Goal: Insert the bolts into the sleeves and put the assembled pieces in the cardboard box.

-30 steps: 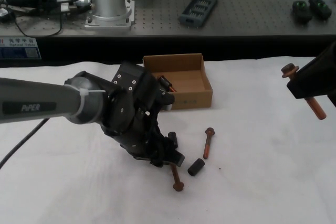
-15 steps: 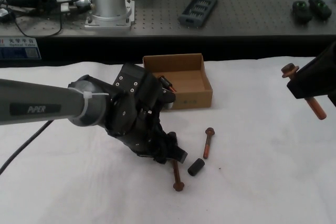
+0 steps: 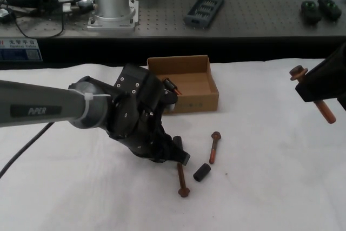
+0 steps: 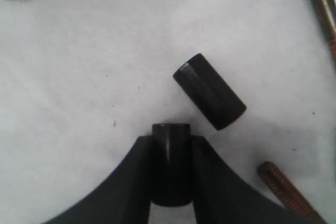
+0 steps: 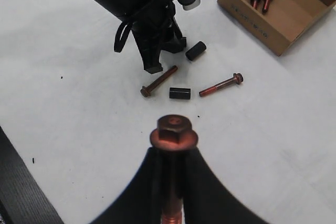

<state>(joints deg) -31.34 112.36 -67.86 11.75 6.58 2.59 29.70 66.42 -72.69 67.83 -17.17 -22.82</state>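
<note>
Left end effector (image 4: 171, 141) grips a sleeve (image 4: 170, 174) low at mid worktop (image 3: 270, 187); right end effector (image 5: 173, 153), well to its right, holds a bolt (image 5: 174, 132) slanting tip-down, probably needing leftward travel.

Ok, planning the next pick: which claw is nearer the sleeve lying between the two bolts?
Left. The left claw, shut on a sleeve, sits beside the loose sleeve; the right claw holds a bolt far off.

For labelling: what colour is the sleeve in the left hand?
The sleeve is black; left wrist view.
</note>
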